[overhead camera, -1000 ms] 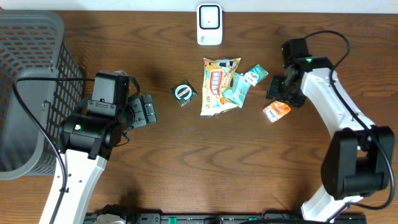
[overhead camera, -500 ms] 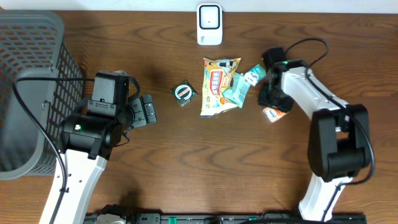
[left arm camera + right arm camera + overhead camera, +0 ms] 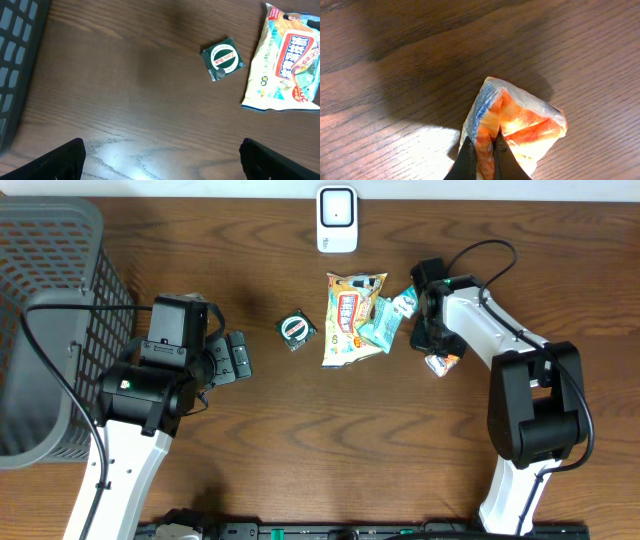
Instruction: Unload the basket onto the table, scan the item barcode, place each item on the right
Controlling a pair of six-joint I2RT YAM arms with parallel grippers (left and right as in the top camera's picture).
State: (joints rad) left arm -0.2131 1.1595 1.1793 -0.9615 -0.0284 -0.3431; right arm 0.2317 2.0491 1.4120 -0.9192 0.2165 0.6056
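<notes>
- Right claw [image 3: 481, 150] pinched shut on the edge of the orange packet [image 3: 520, 125], right of centre in the overhead view, on the bench [image 3: 395, 75].
- Packet looks light, soft and slippery; an edge pinch suits it.
- Left claw [image 3: 162, 160] gapes wide, empty.

Wood table [image 3: 330, 440] w/ basket [image 3: 60, 270], scanner [image 3: 337, 218], green sachet [image 3: 295, 330], snack bag [image 3: 350, 320], teal pkt [image 3: 385, 322].

The left arm [image 3: 125, 460] and right arm [image 3: 500, 330] are painted white, with black joints. Black cables [image 3: 490, 244] are looped alongside.
</notes>
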